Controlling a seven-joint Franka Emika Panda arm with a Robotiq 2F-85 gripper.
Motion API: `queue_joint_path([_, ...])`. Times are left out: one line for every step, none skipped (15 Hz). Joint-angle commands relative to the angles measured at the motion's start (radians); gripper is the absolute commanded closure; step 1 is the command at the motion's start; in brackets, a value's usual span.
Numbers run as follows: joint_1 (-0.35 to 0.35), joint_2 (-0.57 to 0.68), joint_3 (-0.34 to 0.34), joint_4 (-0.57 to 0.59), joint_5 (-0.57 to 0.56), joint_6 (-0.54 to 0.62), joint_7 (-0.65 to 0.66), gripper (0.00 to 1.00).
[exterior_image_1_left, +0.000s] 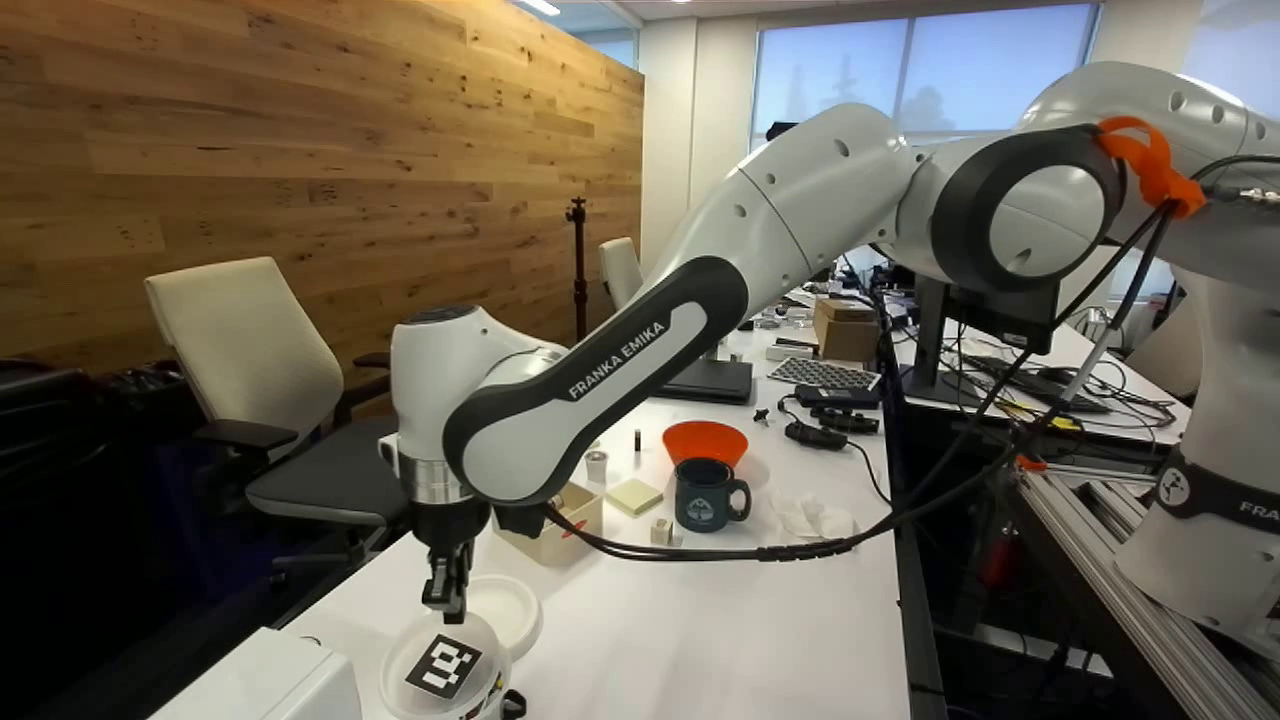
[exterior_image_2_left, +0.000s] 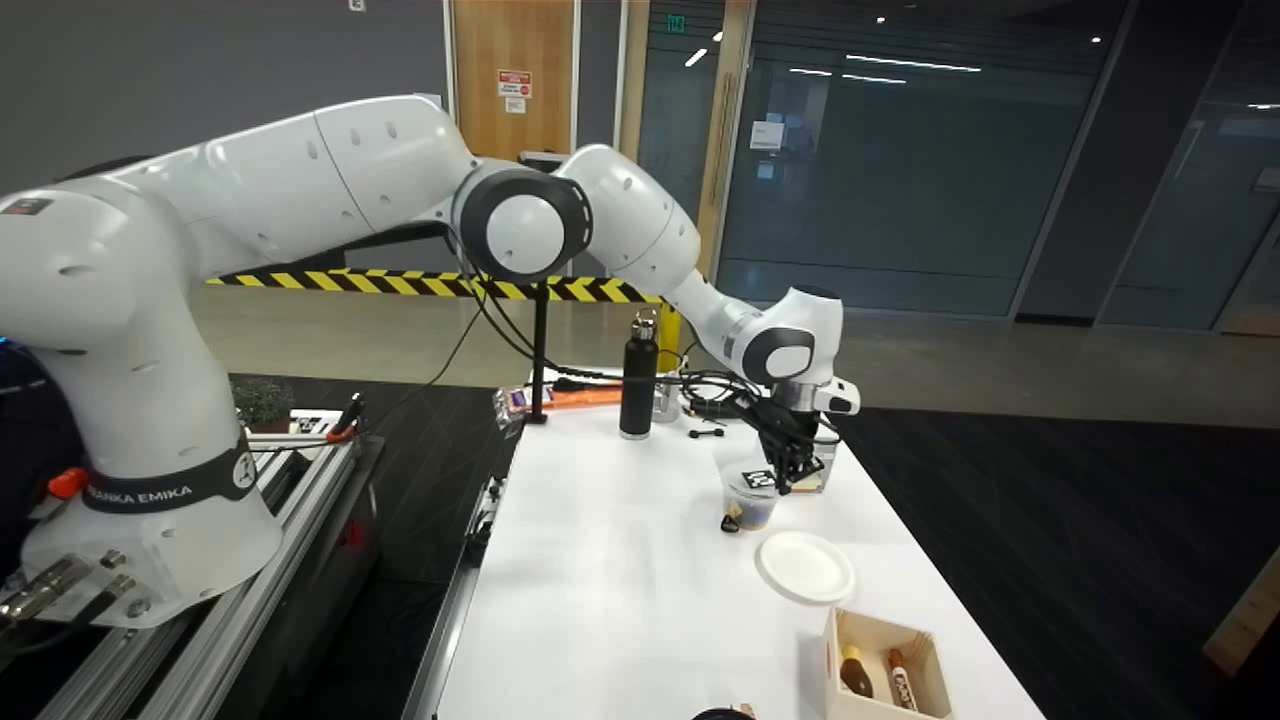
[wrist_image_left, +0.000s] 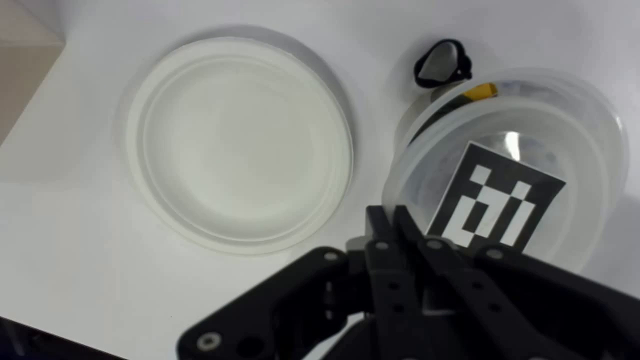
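A translucent lid (wrist_image_left: 575, 200) with a black-and-white marker card (wrist_image_left: 492, 197) lies over a clear tub (wrist_image_left: 617, 135), off-centre from the tub's rim in the wrist view. My gripper (wrist_image_left: 388, 207) is shut on the lid's near-left edge, which passes between the fingertips. From outside, the gripper (exterior_image_1_left: 445, 608) points down at the lid (exterior_image_1_left: 470, 625). Inside the tub something yellow and black (wrist_image_left: 480, 92) shows through. A black loop (wrist_image_left: 462, 62) lies against the tub's outside. Beside the tub sits a white plate (wrist_image_left: 240, 145) with nothing on it. My fingers hide part of the lid.
A wooden box (exterior_image_2_left: 840, 660) holding a couple of bottle-like items stands beyond the plate (exterior_image_2_left: 805, 568). A mug (exterior_image_1_left: 702, 505), an orange bowl (exterior_image_1_left: 705, 440) and a sticky-note pad (exterior_image_1_left: 633, 497) sit farther along the table. A black bottle (exterior_image_2_left: 639, 385) stands at the table's other end.
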Motion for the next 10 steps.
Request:
queue_joint_path([0.001, -0.113, -0.01, -0.146, -0.004, 0.058, 0.012, 0.99])
queue_joint_path([-0.003, -0.127, -0.014, -0.161, 0.001, 0.065, 0.021, 0.99])
queue_joint_path([-0.012, -0.142, -0.018, -0.175, 0.009, 0.069, 0.034, 0.99])
queue_joint_path([-0.016, -0.154, -0.028, -0.188, 0.012, 0.075, 0.051, 0.99])
queue_joint_path([-0.039, -0.149, -0.018, -0.177, -0.016, 0.069, 0.093, 0.99])
queue_joint_path([-0.05, -0.15, -0.025, -0.177, -0.011, 0.063, 0.117, 0.99])
queue_joint_path([-0.065, -0.143, -0.031, -0.167, -0.007, 0.056, 0.139, 0.99])
queue_joint_path([-0.079, -0.14, -0.034, -0.163, -0.004, 0.052, 0.156, 0.99])
queue_joint_path([-0.097, -0.129, -0.031, -0.148, 0.002, 0.042, 0.163, 0.99])
queue_joint_path([-0.11, -0.113, -0.034, -0.124, 0.002, 0.028, 0.172, 0.99])
